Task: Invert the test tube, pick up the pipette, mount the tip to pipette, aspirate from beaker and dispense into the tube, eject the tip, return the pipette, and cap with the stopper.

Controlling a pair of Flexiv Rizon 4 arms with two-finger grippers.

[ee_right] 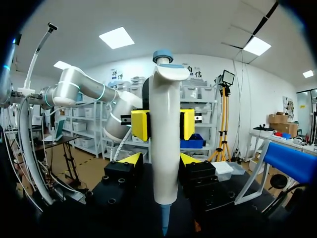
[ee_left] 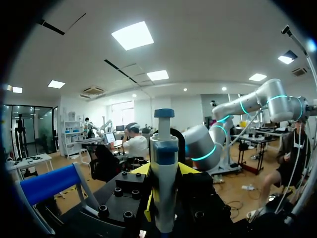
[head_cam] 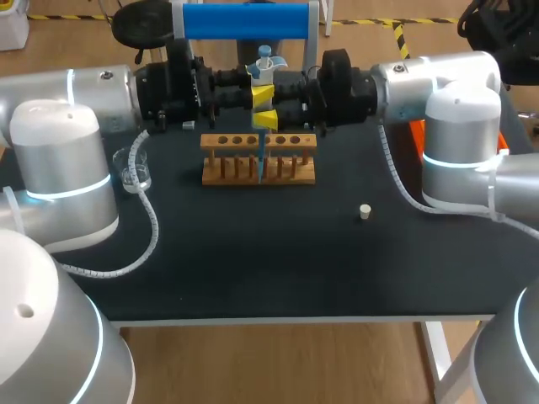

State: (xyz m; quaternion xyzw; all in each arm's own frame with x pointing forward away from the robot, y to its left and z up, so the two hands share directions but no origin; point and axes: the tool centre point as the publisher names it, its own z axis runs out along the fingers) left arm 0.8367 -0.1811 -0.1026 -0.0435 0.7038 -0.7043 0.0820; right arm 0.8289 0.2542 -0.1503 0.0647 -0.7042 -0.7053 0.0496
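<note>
Pipette (ee_right: 165, 139): upright, pinched mid-barrel by left pincer.
Right pincer: facing, at same barrel; still closing.
Handling: I judge it light, stiff, slick; hold barrel, spare the fragile tip (ee_right: 164, 223).

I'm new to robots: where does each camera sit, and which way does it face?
Head view: above and behind, looking down on the table; left arm and right arm enter from the sides.
Left wrist view: on the left wrist, facing the pipette; left gripper shows.
Right wrist view: on the right wrist, facing the pipette; right gripper shows.
Shared: both wrist views see the pipette from opposite sides.
</note>
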